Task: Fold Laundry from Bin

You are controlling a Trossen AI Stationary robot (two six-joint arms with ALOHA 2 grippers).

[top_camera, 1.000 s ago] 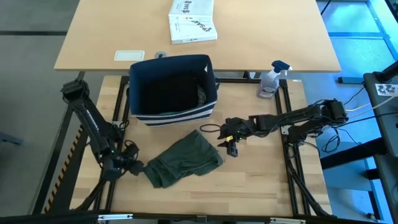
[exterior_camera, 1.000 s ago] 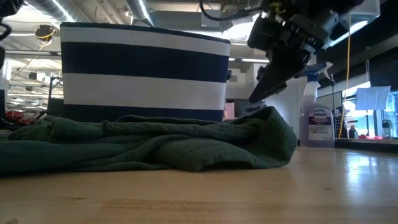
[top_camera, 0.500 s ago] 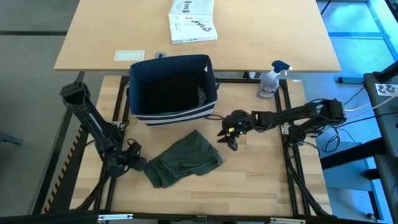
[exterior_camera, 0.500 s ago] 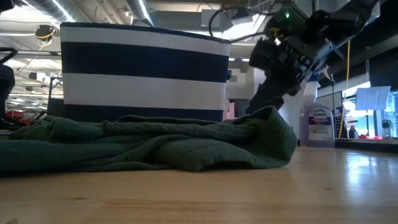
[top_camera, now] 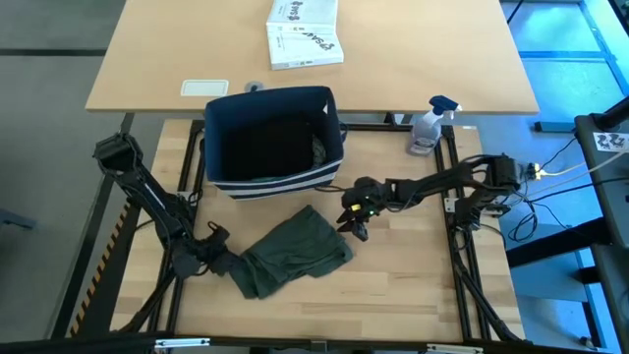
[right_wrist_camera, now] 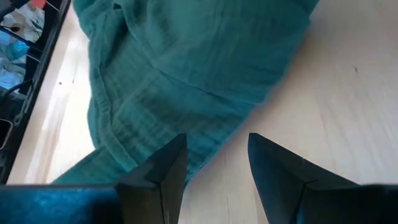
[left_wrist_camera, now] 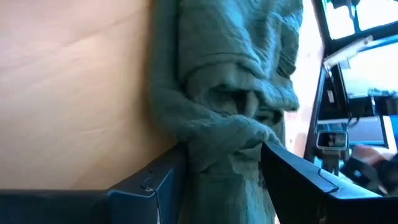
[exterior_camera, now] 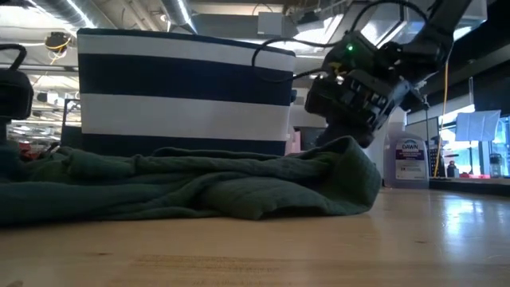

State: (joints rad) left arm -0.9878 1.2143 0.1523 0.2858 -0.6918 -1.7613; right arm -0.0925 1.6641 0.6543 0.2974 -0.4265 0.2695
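Lying before bin (top_camera: 275, 143), olive-green piece (top_camera: 293, 253); dark cloth inside bin. Left gripper (top_camera: 224, 262) fingers straddle its edge; right gripper (top_camera: 355, 228) spread, beside it.

green cloth (top_camera: 293, 253): crumpled, flat on my table, just in front of bin | bin (top_camera: 274, 144): navy, white stripes, upright
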